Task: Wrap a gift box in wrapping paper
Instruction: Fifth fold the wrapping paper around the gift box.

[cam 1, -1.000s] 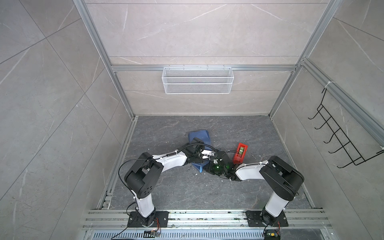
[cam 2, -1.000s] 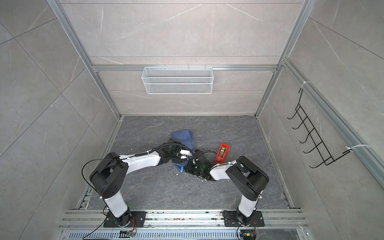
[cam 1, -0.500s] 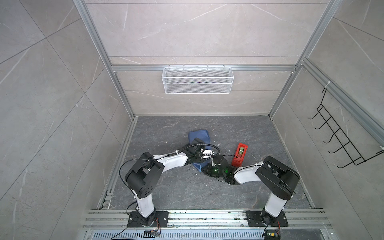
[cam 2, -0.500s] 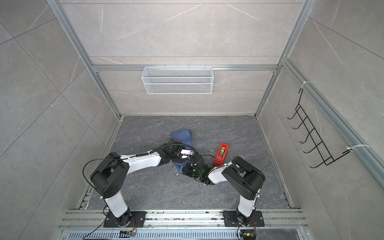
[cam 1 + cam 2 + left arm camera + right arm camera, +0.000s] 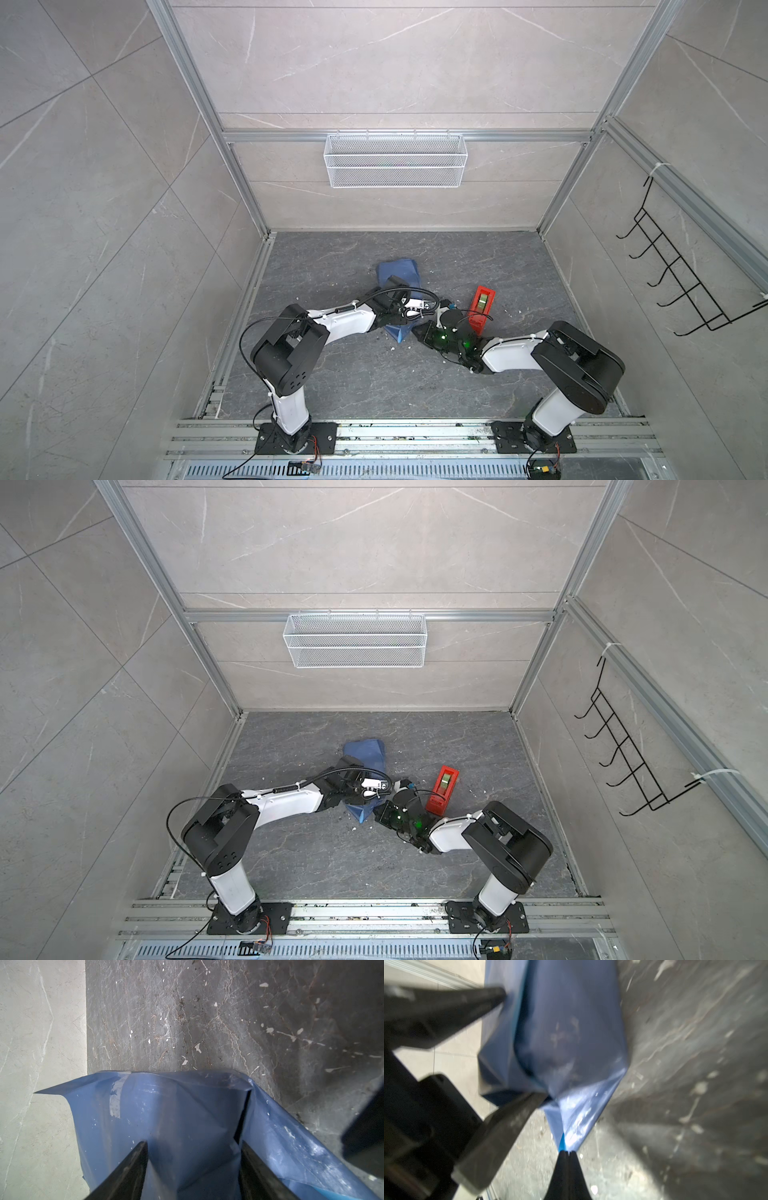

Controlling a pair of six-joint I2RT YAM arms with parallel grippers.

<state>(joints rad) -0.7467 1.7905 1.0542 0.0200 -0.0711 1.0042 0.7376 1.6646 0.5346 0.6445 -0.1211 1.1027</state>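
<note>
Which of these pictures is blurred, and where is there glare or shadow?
Right wrist view: blurred all over, glare on the pale tip of the wrapping paper. Left wrist view: sharp, the table partly in shadow. Both top views: sharp, evenly lit.

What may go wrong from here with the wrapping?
1. The right gripper pinches only the tip of the wrapping paper; pulling may tear it, or the tip may slip out.
2. The right wrist lies close to the red tape dispenser and may knock it.
</note>
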